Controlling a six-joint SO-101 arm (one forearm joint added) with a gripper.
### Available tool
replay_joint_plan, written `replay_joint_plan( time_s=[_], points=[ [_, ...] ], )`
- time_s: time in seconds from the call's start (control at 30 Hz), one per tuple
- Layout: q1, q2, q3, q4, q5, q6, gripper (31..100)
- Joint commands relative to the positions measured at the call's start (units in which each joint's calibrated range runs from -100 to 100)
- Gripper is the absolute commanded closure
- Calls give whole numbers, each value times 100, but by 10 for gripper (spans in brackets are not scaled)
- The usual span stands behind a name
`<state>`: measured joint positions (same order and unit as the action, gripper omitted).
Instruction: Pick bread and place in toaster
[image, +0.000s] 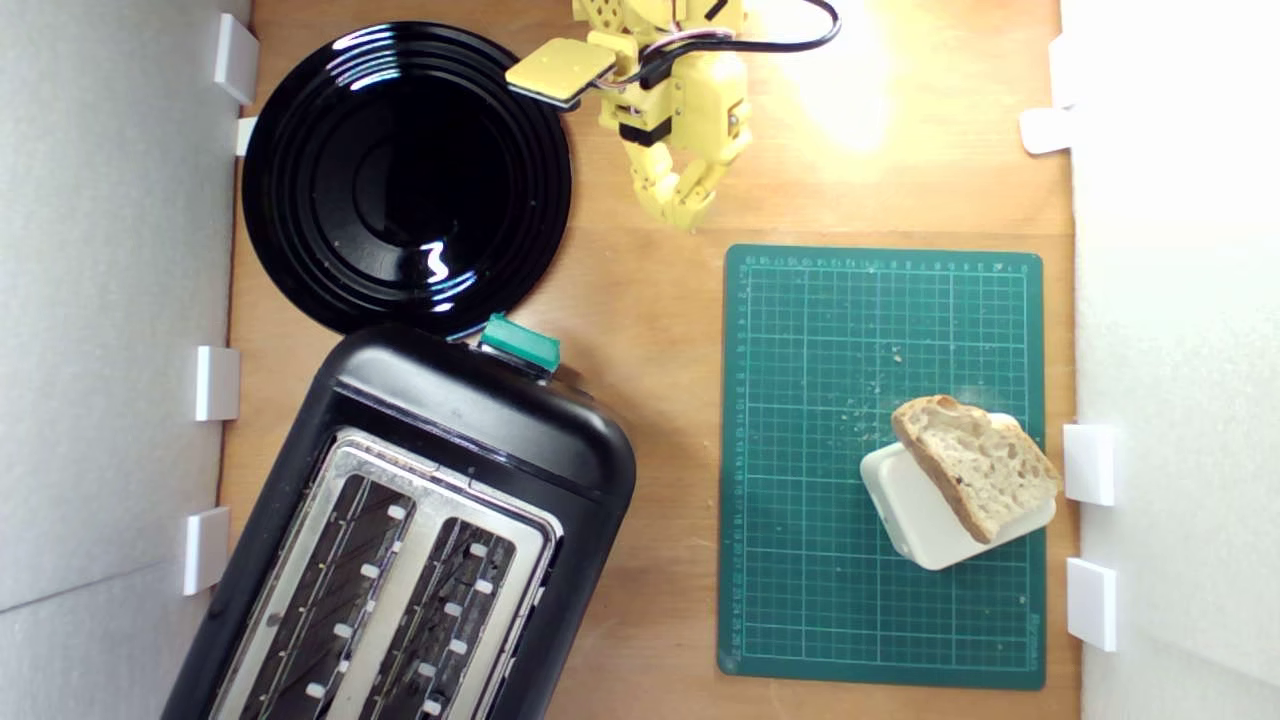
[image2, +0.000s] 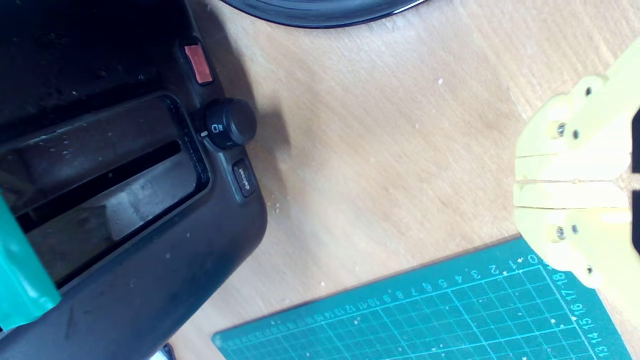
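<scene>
- Bread (image: 978, 464) lies tilted on a white rounded box (image: 925, 515) at the lower right of the exterior view, over the right edge of a green cutting mat (image: 810, 440).
- Toaster (image: 420, 540), black with a silver top, fills the lower left; both slots look empty, and its green lever knob (image: 520, 343) points toward the round black plate (image: 405, 175) at upper left.
- Yellow end effector (image: 685, 205) hangs at top centre above the wooden bench (image: 650, 330), jaws pressed together, holding nothing.
</scene>
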<state>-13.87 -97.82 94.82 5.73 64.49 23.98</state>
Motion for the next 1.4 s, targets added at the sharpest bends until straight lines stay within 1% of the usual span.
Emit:
replay_joint_plan(
  time_s=[0.0,0.1,0.37,0.5,0.6,0.7,0.77,0.97,1.03,1.17,1.23,1.27,1.3,1.37],
  points=[
    [-96,206,-63,-29,-238,-178,904],
    [-289,173,-54,-29,-323,-204,904],
    [-281,181,-72,-47,-366,-204,904],
    [-281,264,-190,-47,-630,-209,904],
    [-265,522,-218,-38,-1168,-220,904],
    [-257,1113,-345,-129,-1671,-251,904],
    [-257,1529,-399,-138,-2149,-387,904],
    [-322,2735,-399,-129,-3949,-737,902],
    [-330,3309,-399,-38,-4794,-931,898],
    [-338,4033,-372,-38,-5835,-1062,897],
    [-451,4424,-363,-20,-6492,-1224,897],
    [-515,4574,-354,52,-6714,-1287,896],
    [-531,4757,-354,234,-6987,-1402,896],
    [-547,5081,-363,732,-7430,-1799,896]
  ],
)
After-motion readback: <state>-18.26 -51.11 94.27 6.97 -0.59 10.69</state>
